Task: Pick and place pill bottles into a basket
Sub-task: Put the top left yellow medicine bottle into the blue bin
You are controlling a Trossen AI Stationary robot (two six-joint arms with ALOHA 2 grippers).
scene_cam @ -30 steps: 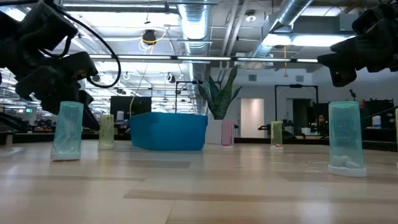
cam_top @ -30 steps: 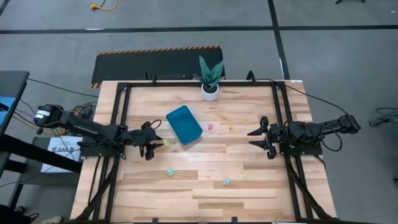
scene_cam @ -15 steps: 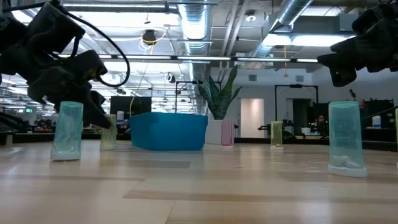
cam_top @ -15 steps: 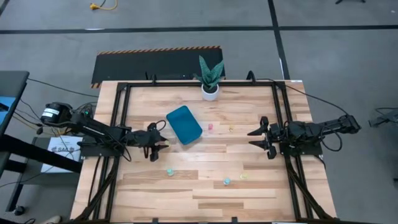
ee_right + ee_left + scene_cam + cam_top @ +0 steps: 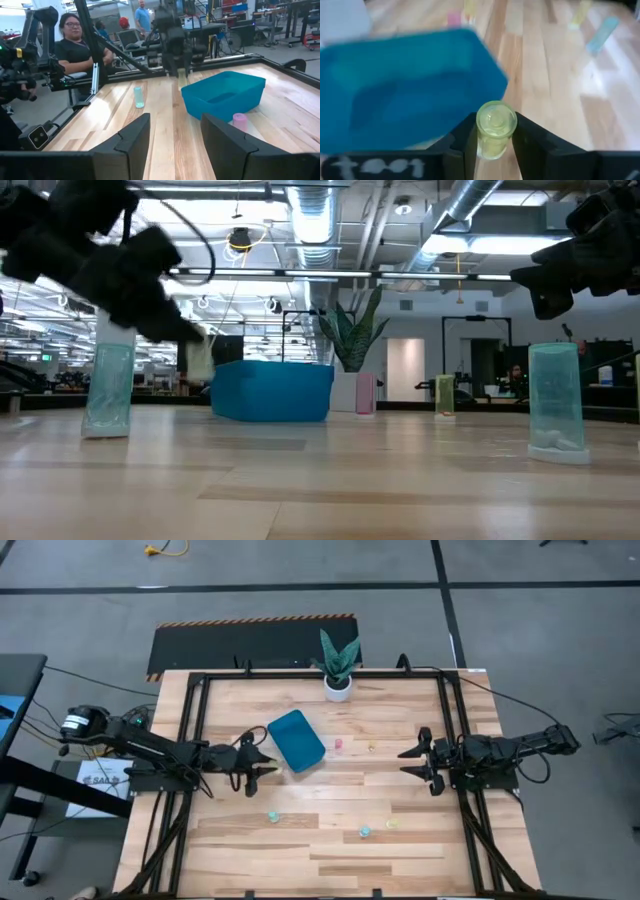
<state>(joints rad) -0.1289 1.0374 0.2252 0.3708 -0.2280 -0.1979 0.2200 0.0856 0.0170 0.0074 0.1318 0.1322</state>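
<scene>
Left gripper (image 5: 495,145), fingers clamped on a yellow pill bottle (image 5: 495,127), raised off the table (image 5: 330,840) just short of the blue basket's (image 5: 296,739) near corner. Beyond that gripper: one teal bottle (image 5: 272,816) standing nearby on the wood, pink (image 5: 338,745) and yellow (image 5: 371,748) ones past the basket. Right gripper (image 5: 418,762) idle at the far side, fingers spread apart, holding nothing.

Left gripper (image 5: 494,150) jaws clamped, raised, right gripper (image 5: 412,761) spread, waiting
</scene>
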